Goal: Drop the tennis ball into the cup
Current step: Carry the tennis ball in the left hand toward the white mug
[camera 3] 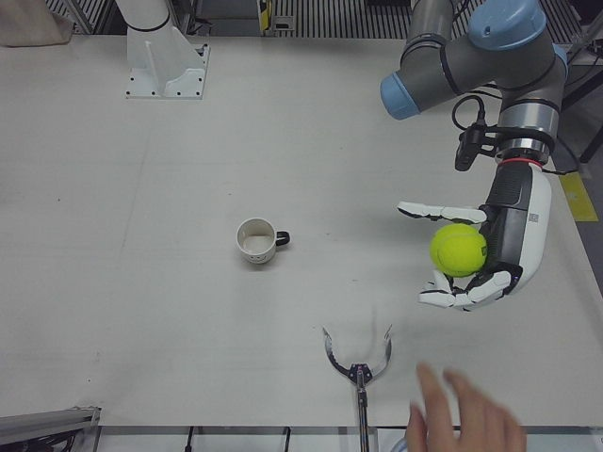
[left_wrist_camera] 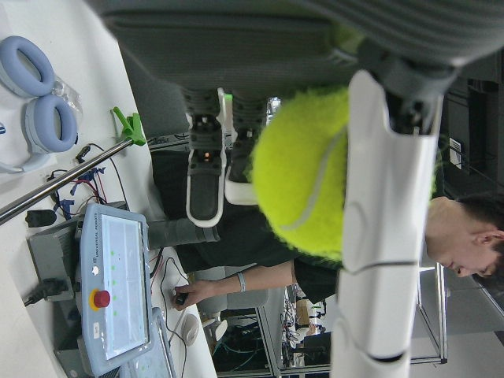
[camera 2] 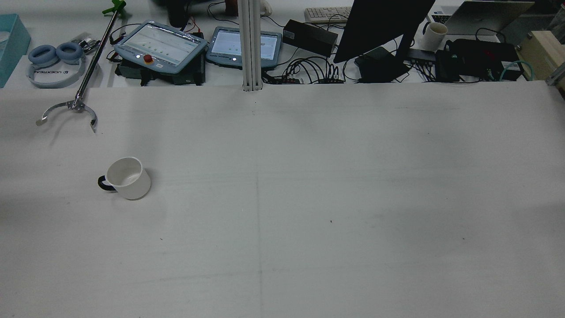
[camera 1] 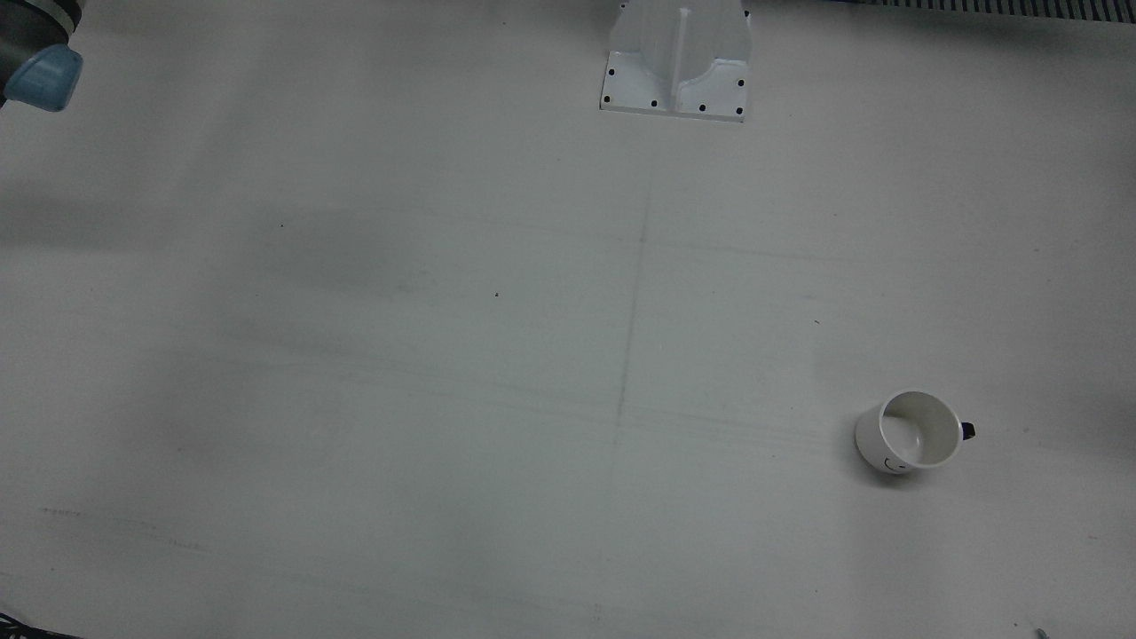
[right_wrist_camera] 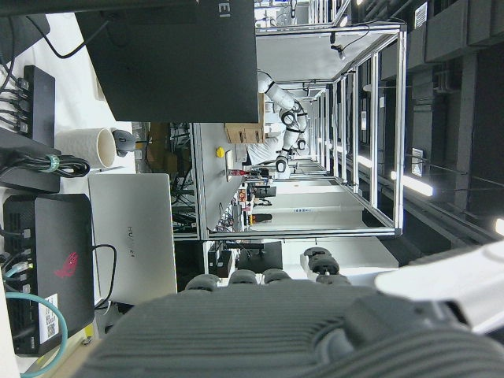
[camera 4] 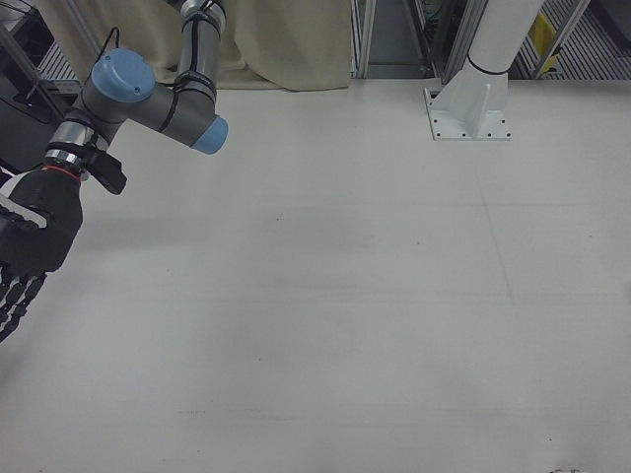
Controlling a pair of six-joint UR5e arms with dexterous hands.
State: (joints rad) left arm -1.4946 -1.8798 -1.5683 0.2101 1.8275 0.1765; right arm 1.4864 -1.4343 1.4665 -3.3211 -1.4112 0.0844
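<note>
The yellow tennis ball (camera 3: pixel 459 250) sits in my left hand (camera 3: pixel 490 247), whose fingers curl around it; the hand hangs in the air well to the right of the cup in the left-front view. The left hand view shows the ball (left_wrist_camera: pixel 303 177) close up with a white finger (left_wrist_camera: pixel 382 228) across it. The white cup (camera 3: pixel 256 240) with a dark handle stands upright and empty on the table; it also shows in the front view (camera 1: pixel 914 432) and the rear view (camera 2: pixel 126 178). My right hand (camera 4: pixel 25 251) hangs at the table's other side, fingers pointing out nearly level, apart and empty.
A long grabber tool with a metal claw (camera 2: pixel 70 110) lies near the cup at the operators' edge (camera 3: pixel 358 363). A person's hand (camera 3: pixel 466 419) reaches in below my left hand. An arm pedestal (camera 1: pixel 676 62) stands at the robot's edge. Pendants and a monitor (camera 2: pixel 379 26) sit beyond the table.
</note>
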